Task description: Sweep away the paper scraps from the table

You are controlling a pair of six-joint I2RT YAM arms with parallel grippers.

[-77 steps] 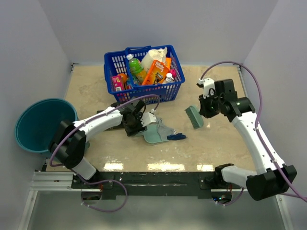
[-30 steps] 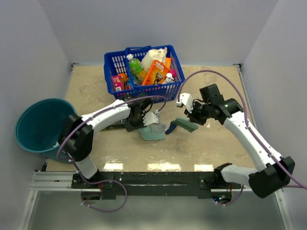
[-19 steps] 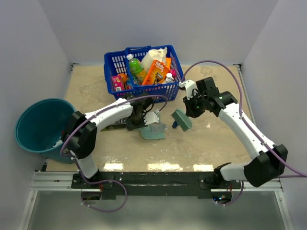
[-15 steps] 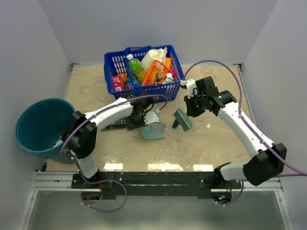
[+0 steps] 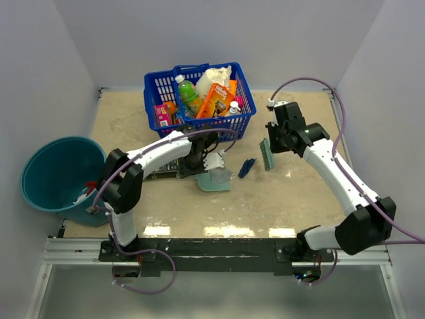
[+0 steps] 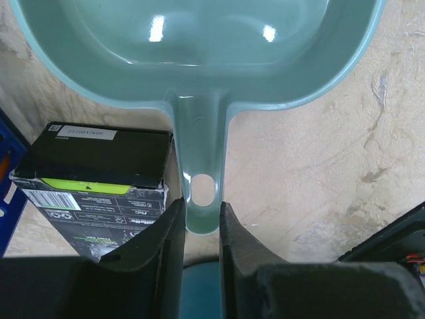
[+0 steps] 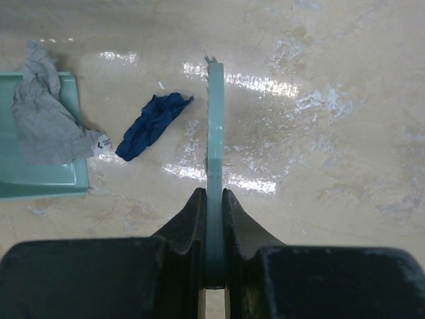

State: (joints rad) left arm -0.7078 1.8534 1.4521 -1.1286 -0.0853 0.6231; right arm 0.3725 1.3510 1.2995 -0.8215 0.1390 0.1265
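- Paper first: the dark blue scrap point(image 7: 153, 125) lies crumpled near the middle of the table point(image 5: 299, 193), between the mint-green dustpan point(image 6: 199, 40) and the brush point(image 7: 215, 133), touching neither.
- On the dustpan's lip, the grey scrap point(image 7: 46, 123) is draped partly inside.
- Closed narrow, the left gripper point(image 6: 200, 211) clamps the dustpan handle.
- Likewise the right gripper point(image 7: 214, 199) pinches the brush's back; whether the bristles touch the table is hard to tell.
- Both scraps look feather-light, soft and likely to skid on the glossy stone, so a low brush stroke toward the left edge should serve better than pinching.
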